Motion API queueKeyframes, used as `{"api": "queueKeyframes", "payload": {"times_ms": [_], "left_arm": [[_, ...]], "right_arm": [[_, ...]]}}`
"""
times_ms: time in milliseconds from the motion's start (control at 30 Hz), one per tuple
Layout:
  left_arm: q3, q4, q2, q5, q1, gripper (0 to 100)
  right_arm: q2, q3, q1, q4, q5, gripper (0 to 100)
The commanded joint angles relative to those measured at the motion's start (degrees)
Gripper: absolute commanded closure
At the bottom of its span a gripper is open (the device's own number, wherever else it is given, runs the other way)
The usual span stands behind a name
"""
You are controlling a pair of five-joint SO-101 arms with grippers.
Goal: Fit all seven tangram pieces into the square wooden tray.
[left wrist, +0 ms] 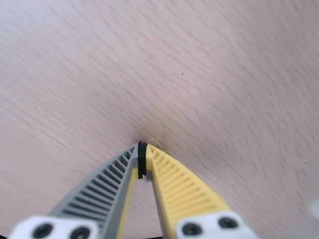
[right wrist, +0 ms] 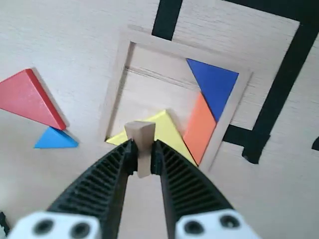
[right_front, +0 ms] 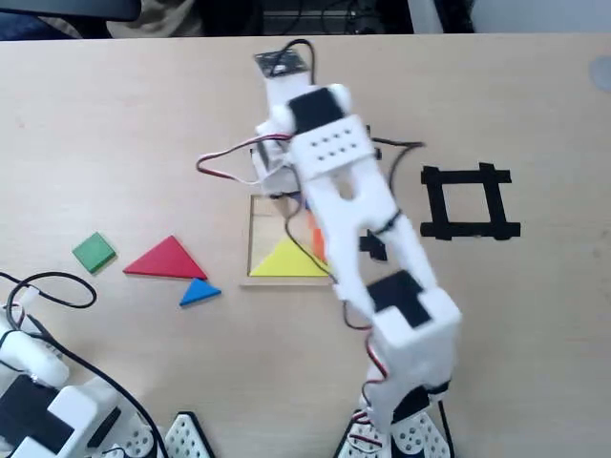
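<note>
The square wooden tray [right wrist: 118, 82] holds a yellow triangle [right wrist: 164, 130], an orange parallelogram [right wrist: 200, 128] and a dark blue triangle [right wrist: 214, 82]. My right gripper [right wrist: 143, 149] hangs over the tray's yellow corner, shut on a small tan wooden piece [right wrist: 141, 135]. On the table beside the tray lie a red triangle [right_front: 165, 260], a small blue triangle [right_front: 199, 292] and a green square [right_front: 94, 252]. The right arm [right_front: 353, 191] covers part of the tray [right_front: 277, 281] in the high view. My left gripper [left wrist: 142, 160] is shut on nothing, just above bare table.
A square outline of black tape [right_front: 470, 202] marks the table to the right of the tray, and more tape [right wrist: 167, 17] runs beside it. The left arm's base [right_front: 38, 405] and cables sit at the near left corner.
</note>
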Motion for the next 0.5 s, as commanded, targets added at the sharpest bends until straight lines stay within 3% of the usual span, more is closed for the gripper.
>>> {"api": "queueKeyframes", "payload": {"times_ms": [0, 167, 467], "left_arm": [[-0.31, -0.44, -1.49, -0.62, 0.66, 97], [-0.22, -0.44, -1.49, -0.62, 0.66, 97], [-0.22, -0.44, -1.49, -0.62, 0.57, 97]], "right_arm": [[-8.31, 4.62, 2.11, 0.97, 2.81, 98.8], [-10.51, 12.79, 2.99, -2.02, 5.19, 98.8], [-10.86, 31.43, 3.16, -20.22, 5.89, 98.8]]}}
